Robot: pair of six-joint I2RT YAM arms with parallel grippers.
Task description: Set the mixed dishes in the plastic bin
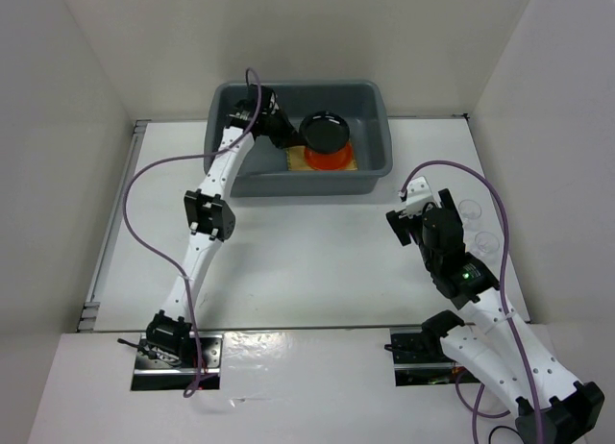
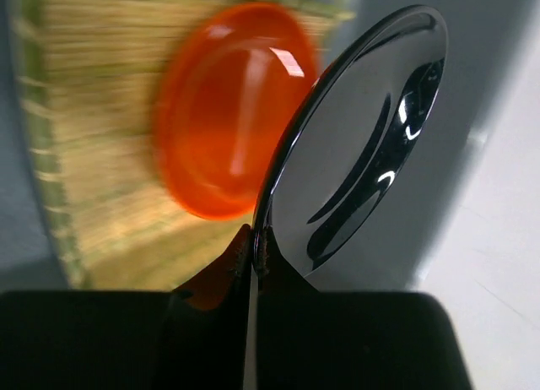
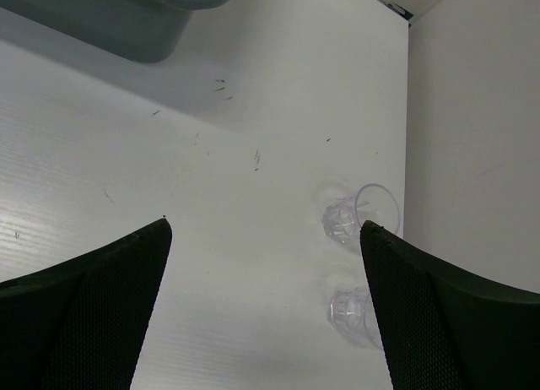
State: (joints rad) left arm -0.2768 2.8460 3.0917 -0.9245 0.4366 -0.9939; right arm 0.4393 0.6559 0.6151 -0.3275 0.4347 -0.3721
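Observation:
The blue-grey plastic bin [image 1: 375, 127] stands at the back of the table. Inside it the tan bamboo mat [image 2: 93, 111] lies flat with the orange plate [image 2: 228, 128] on it. My left gripper [image 2: 255, 253] is shut on the rim of the glossy black plate [image 2: 363, 145] and holds it tilted on edge over the orange plate [image 1: 329, 160] inside the bin. Two clear cups [image 3: 359, 213] [image 3: 350, 310] stand on the table by the right wall. My right gripper [image 3: 266, 238] is open and empty, left of the cups.
White walls close in the table on the left, back and right. The bin's corner [image 3: 160, 18] shows at the top left of the right wrist view. A purple cable runs along each arm.

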